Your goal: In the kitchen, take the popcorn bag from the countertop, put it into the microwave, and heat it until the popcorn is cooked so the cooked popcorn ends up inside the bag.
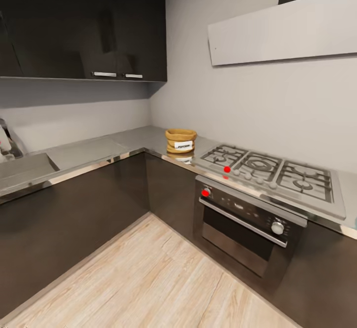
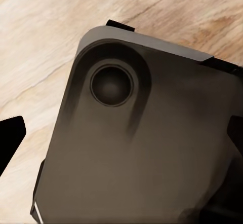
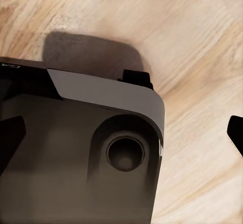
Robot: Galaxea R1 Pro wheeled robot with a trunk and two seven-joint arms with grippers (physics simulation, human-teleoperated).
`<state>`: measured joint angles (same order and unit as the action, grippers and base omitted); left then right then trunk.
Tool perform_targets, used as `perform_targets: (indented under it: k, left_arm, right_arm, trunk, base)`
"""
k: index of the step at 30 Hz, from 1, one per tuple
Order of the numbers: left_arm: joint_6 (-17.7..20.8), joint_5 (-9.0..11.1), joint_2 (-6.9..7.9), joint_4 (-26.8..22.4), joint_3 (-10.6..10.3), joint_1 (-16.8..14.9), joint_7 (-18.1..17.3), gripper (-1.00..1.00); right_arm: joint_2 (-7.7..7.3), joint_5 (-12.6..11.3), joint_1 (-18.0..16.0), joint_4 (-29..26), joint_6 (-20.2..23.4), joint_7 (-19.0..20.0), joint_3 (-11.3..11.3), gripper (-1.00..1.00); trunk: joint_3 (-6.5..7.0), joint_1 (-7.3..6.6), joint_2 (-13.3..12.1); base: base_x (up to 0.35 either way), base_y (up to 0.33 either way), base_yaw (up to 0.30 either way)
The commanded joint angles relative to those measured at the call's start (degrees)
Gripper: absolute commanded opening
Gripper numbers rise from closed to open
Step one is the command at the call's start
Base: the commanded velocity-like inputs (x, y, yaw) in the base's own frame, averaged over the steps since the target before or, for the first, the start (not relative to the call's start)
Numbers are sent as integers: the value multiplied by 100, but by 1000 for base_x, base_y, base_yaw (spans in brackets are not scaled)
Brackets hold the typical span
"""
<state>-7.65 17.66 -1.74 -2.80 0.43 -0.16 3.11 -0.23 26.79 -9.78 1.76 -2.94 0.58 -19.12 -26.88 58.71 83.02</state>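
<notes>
The popcorn bag (image 1: 180, 140), a squat tan sack with a white label, stands on the grey countertop (image 1: 94, 150) near the corner, just left of the gas hob. The microwave is out of view, and no popcorn is visible. In the left wrist view my left gripper (image 2: 124, 143) hangs over my own dark base, its fingertips (image 2: 10, 140) spread to the picture's edges with nothing between them. My right gripper (image 3: 124, 140) is likewise open and empty, its fingertips (image 3: 10, 143) set wide apart over the base and floor. Both are far from the bag.
A steel gas hob (image 1: 270, 172) sits right of the bag, above a built-in oven (image 1: 248, 224). A sink (image 1: 20, 169) lies at the far left. Dark wall cabinets (image 1: 84, 26) hang over the counter. Wood floor (image 1: 148, 278) spreads between me and the L-shaped cabinets.
</notes>
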Motion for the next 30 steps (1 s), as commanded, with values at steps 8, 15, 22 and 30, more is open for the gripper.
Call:
perform_targets:
  k: [8, 15, 22, 30]
  left_arm:
    - [459, -25, 10, -7, -25, -2, -64, 100]
    - [536, -30, 38, -10, -21, -2, -300, 100]
    - [585, -35, 59, -10, -17, -2, -511, 100]
    - [825, -120, 126, -10, -11, -2, -438, 100]
  right_arm:
    - [-34, 37, -9, 17, -33, 10, -48, 100]
    - [-30, 37, -7, 17, -31, 10, -48, 100]
    - [-61, 35, -9, 17, -39, 10, -57, 100]
    - [-15, 3, -9, 17, 50, 12, -76, 100]
  trunk:
    - [-5, 1, 3]
    - [-5, 1, 3]
    - [-5, 1, 3]
    - [-5, 1, 3]
  base:
    - [273, 0, 19]
    - [325, 0, 0]
    - [325, 0, 0]
    - [325, 2, 0]
